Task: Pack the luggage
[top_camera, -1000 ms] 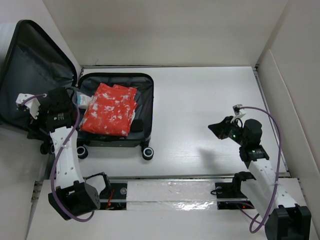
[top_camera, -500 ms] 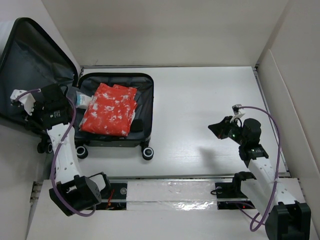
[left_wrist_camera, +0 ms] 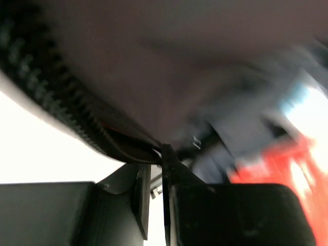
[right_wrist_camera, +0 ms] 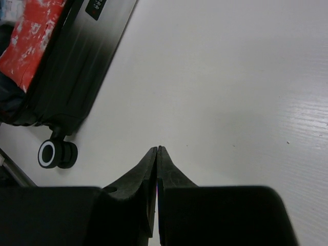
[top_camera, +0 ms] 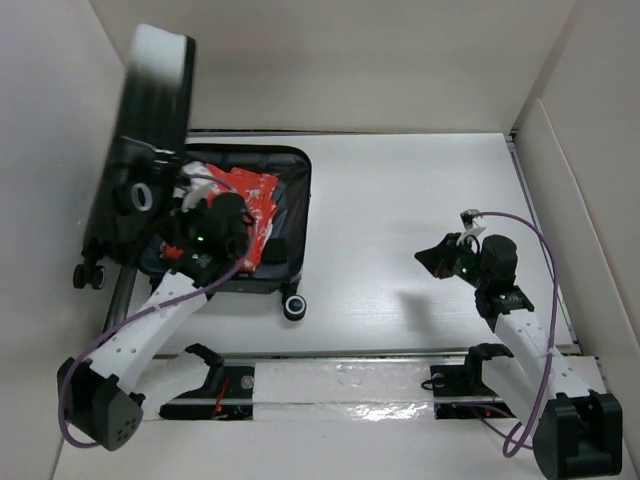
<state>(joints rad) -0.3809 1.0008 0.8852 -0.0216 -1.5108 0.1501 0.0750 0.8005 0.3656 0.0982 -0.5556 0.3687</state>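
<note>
The luggage (top_camera: 298, 225), a small hard-shell wheeled suitcase with a black-to-white shell and dark grey lining, lies at the left end of the white counter (top_camera: 420, 190). Its base is flat and its lid (top_camera: 148, 130) is raised steeply, nearly on edge, over the left side.

The left gripper (left_wrist_camera: 161, 154) has its jaws pressed together on what looks like the thin lip of the lid's zipper rim. The wrist view is blurred, so how deep that pinch goes cannot be told. The right gripper (right_wrist_camera: 157, 151) hangs over bare counter well apart from the case, jaws closed on nothing.

The main risk is that narrow hold. If the lip slides out of the jaws, the lid may drop back open or fall onto the base and onto the left arm, which reaches across the open half. The case rests flat on its shell, not on its small black-and-white wheels (right_wrist_camera: 51, 154), and nothing braces it, so a sideways push on the lid could skid it instead of closing it.

Inside the base lies a red-and-white patterned soft packet (top_camera: 255, 195), with a pale bluish item (right_wrist_camera: 9, 7) beside it that is too cropped to identify. The packet looks bulky near the left rim. If it stands above the rim, it could snag in the zipper line and hold the lid ajar.
</note>
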